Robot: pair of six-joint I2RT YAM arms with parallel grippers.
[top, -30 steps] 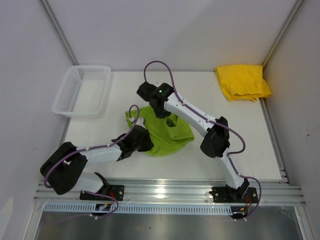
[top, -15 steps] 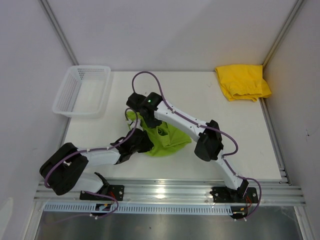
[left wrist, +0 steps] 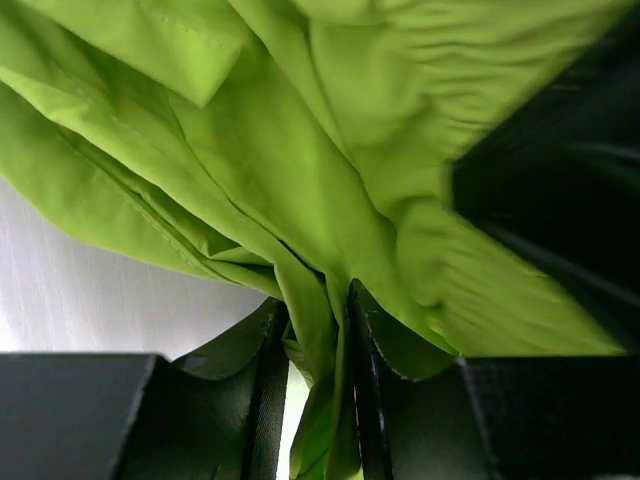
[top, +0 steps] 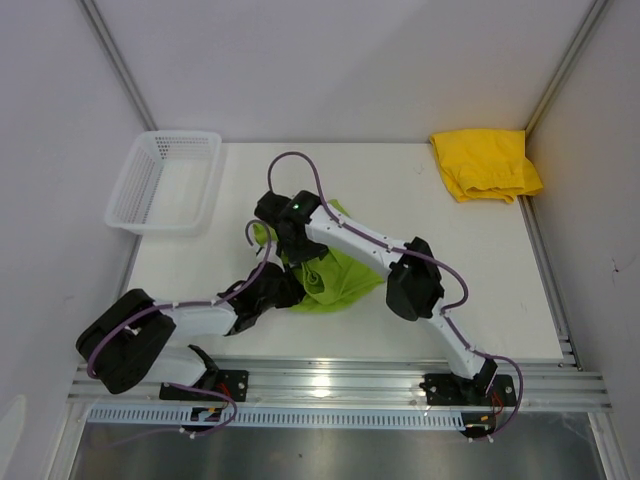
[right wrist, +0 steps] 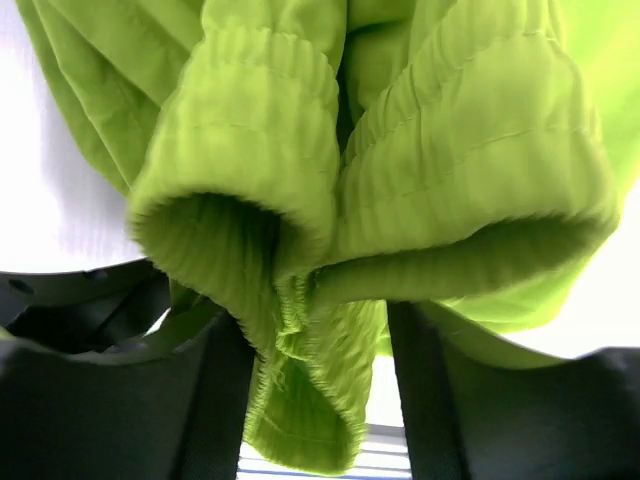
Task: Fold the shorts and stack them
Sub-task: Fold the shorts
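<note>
From above, we see the bright yellow cloth shorts (top: 485, 165) lying folded at the far right corner of the white table (top: 480, 290). The lime green cloth shorts (top: 335, 280) sit bunched up near the middle, well apart from the yellow pair. The white plastic mesh basket (top: 150, 228) is at the far left. We think the job is only partly done: the green pair is not flat or folded yet, and the 2 pairs are not stacked. The left arm (top: 200, 315) lies low and reaches in from the near left. The right arm (top: 350, 235) bends over the green pair from the right.

From the left wrist, the left fingers (left wrist: 268, 380) are almost closed and pinch a thin fold of green cloth.

From the right wrist, the right fingers (right wrist: 215, 400) stand apart. The stretchy waist hangs loose between them, so we think they are not gripping it.
</note>
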